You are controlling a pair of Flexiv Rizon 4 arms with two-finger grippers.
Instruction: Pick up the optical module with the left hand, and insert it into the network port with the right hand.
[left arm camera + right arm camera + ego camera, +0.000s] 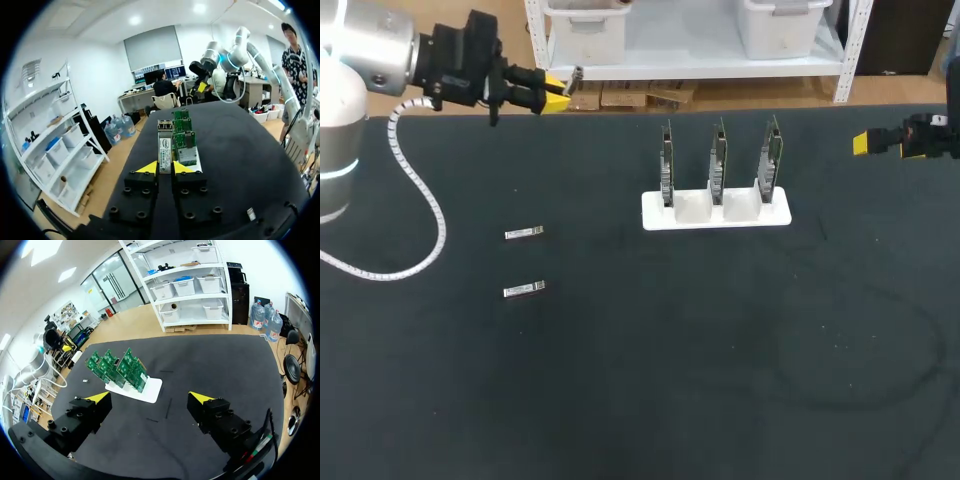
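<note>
Left pincer (165, 169) grips the optical module (164, 145) by its lower end, upright over the counter (240, 160). I would carry it steadily toward the circuit boards (184, 136), leaving its free end clear for my wide-open right pincer (150, 397) beyond.

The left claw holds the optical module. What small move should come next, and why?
Probably bring the left claw toward the middle of the table for a handover. It is shut on the optical module at the far edge, while the right claw, which must do the inserting, is open, empty and far off at the other side.
</note>
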